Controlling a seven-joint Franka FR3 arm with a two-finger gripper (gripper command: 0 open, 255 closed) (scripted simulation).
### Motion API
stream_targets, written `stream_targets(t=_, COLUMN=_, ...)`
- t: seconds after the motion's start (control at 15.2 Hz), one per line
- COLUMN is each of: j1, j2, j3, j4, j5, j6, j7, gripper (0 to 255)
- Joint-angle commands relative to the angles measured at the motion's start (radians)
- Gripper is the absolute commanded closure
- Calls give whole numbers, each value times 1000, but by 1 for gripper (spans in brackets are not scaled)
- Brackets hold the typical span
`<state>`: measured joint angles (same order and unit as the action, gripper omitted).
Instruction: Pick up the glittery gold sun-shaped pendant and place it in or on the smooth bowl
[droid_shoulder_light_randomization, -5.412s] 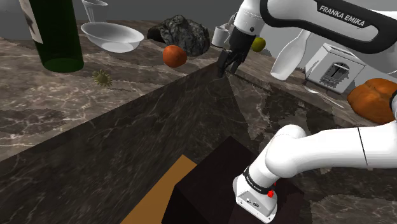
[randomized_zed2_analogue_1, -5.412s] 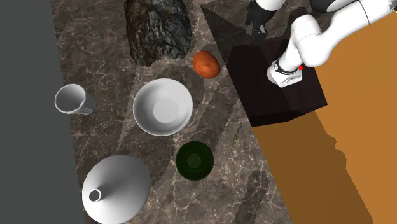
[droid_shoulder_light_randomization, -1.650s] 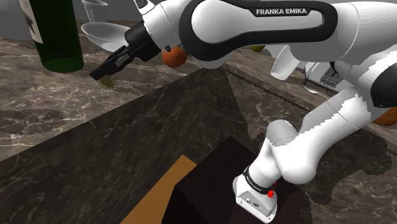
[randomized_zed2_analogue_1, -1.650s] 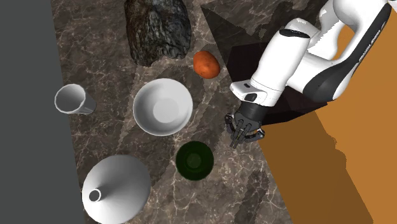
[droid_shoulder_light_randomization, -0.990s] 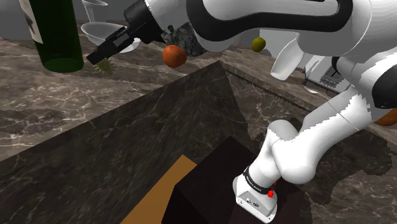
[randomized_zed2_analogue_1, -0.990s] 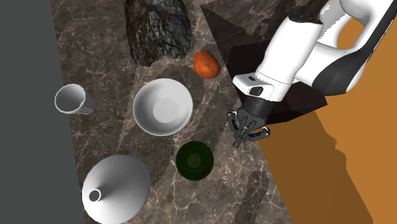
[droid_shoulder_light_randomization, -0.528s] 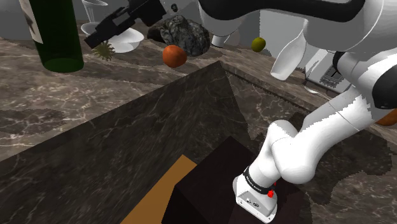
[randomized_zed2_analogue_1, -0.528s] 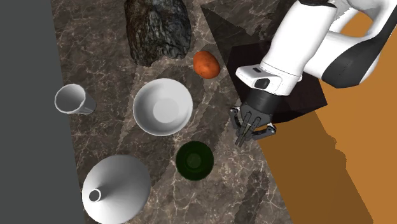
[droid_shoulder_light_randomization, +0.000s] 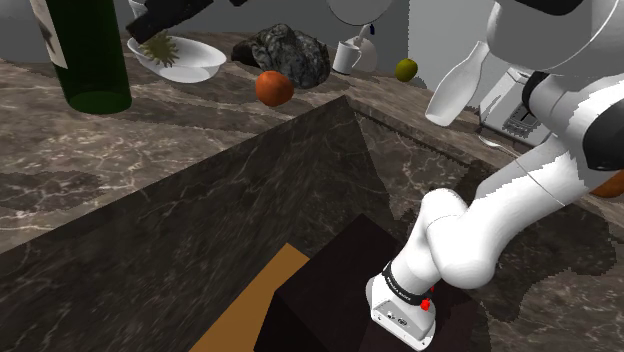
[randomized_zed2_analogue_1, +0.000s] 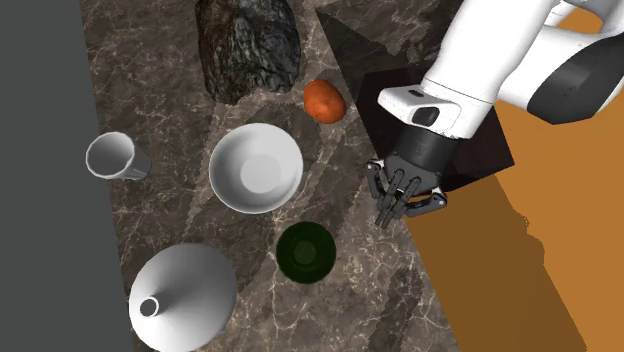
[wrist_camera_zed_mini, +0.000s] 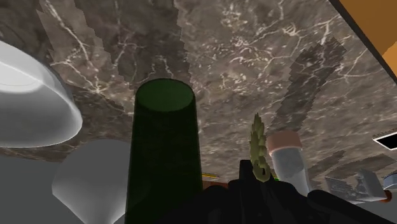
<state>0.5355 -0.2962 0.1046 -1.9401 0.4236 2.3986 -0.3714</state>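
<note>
Sun-shaped pendant (droid_shoulder_light_randomization: 160, 47), spiky and dull gold, being pinched between the closed black fingers of the gripper (droid_shoulder_light_randomization: 138, 33), hanging in the air above the marble counter (droid_shoulder_light_randomization: 60, 150). Showing in the shoulder view in front of the white bowl (droid_shoulder_light_randomization: 195, 68). Hovering, by the second exterior view, off to the bowl's right, near the green bottle (randomized_zed2_analogue_1: 306, 252) and the counter's edge. Sticking up from the clenched fingertips in the wrist view, beside the bottle.
</note>
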Motion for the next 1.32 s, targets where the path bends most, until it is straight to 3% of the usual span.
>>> stream_targets(t=0.0, j1=-3, j2=7, j3=0, j4=33, j5=-9, j6=-25, j7=12, gripper=255)
stream_targets(t=0.66, j1=-50, j2=173, j3=-150, j4=248, j5=88, j6=-154, j7=-192, gripper=255)
stream_targets(t=1.25, j1=-149, j2=427, j3=-258, j4=592, j5=204, j6=-340, j7=-339, gripper=255)
